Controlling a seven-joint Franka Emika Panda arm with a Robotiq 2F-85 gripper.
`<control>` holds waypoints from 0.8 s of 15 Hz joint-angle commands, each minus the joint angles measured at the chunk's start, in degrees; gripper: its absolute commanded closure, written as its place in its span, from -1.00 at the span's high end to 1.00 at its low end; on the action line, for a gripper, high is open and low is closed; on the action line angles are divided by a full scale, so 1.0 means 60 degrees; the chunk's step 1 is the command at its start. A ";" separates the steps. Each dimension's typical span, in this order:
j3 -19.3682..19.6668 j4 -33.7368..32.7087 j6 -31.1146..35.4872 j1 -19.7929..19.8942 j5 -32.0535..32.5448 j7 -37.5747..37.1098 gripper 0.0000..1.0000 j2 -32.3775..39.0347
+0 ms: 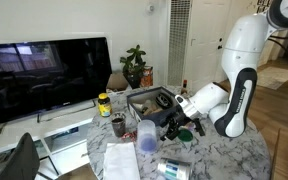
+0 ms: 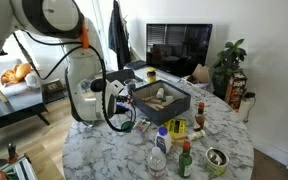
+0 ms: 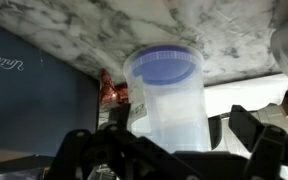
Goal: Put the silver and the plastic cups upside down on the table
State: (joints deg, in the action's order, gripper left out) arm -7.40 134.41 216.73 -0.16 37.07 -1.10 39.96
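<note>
The plastic cup (image 3: 167, 95) is translucent with a bluish end and fills the middle of the wrist view, standing on the marble table (image 3: 214, 35). My gripper (image 3: 180, 132) is open above the table, beside the cup and not around it. In an exterior view the cup (image 1: 147, 138) stands near the table's front, and my gripper (image 1: 170, 124) is low beside it. The silver cup (image 1: 118, 126) lies apart near the table edge; it also shows in an exterior view (image 2: 216, 160), on its side.
A dark tray (image 2: 162, 98) with items sits mid-table. Several bottles stand by the silver cup, and a yellow-lidded jar (image 2: 176, 127) by the tray. A silver can (image 1: 174, 170) lies at the table's front. A TV (image 1: 44, 75) and a plant (image 1: 134, 65) stand beyond the table.
</note>
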 commanded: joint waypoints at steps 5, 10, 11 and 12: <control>-0.2370 0.1345 -0.4285 0.1221 0.0901 -0.2702 1.00 -0.2276; -0.4615 0.0777 -0.6119 0.2156 0.0164 -0.3190 1.00 -0.1530; -0.4535 0.0666 -0.6481 0.2007 0.0039 -0.3266 1.00 -0.1648; -0.4443 0.0555 -0.6790 0.1923 -0.0024 -0.3270 1.00 -0.1727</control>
State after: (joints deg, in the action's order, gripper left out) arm -32.77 139.86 181.22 10.48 38.67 -20.23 28.83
